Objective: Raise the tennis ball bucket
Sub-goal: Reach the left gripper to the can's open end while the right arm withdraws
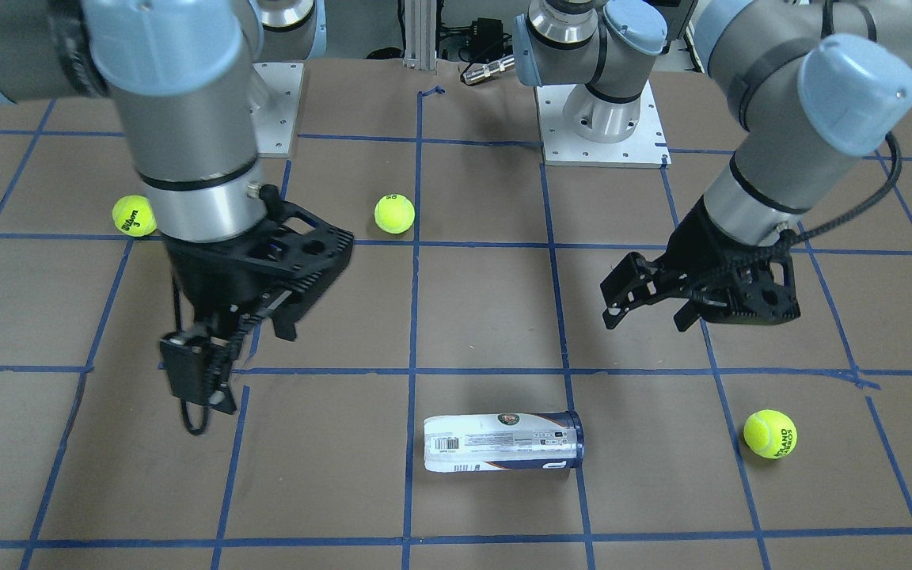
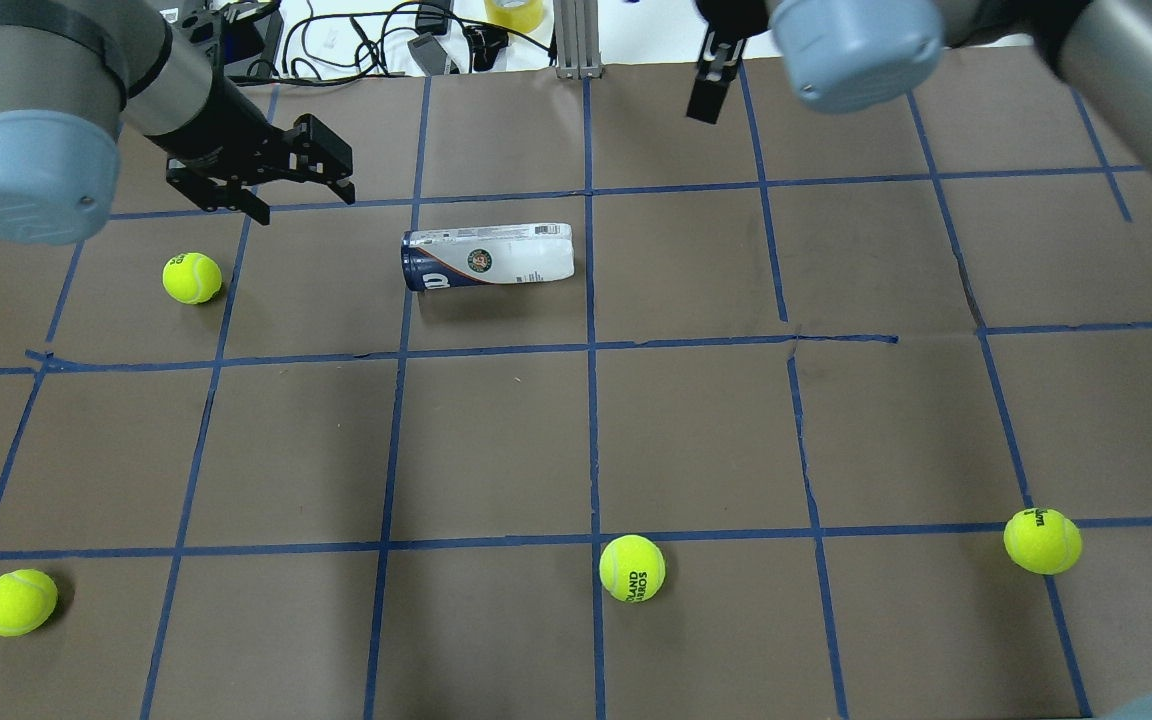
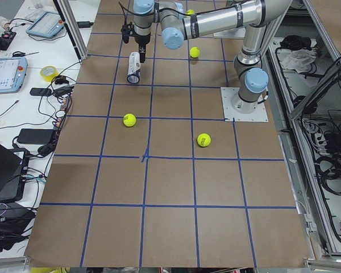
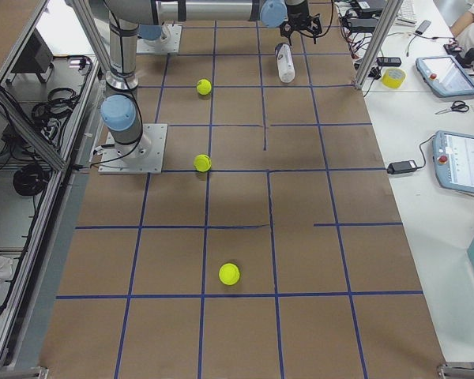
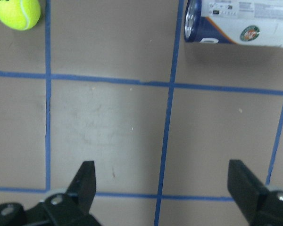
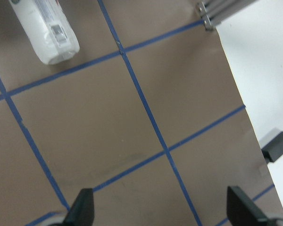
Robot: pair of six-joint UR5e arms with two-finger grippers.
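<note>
Tennis ball bucket [image 2: 488,256] on blue-gridded table [image 2: 696,440]

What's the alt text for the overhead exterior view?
The tennis ball bucket lies on its side on the brown, blue-taped table, ungrasped. The left gripper hovers open up-left of its dark-blue end, apart from it; the right arm is mostly cropped at top right. Four loose tennis balls lie scattered around.

I see open brown surface [image 2: 496,430] along both long sides of the tennis ball bucket [image 2: 488,257], which lies flat, so jaws could straddle it from above. The nearest ball [image 2: 192,277] sits well apart beyond its dark-blue end. The left gripper [image 1: 644,320] and right gripper [image 1: 246,340] hang off to either side, jaws spread, neither over it.
</note>
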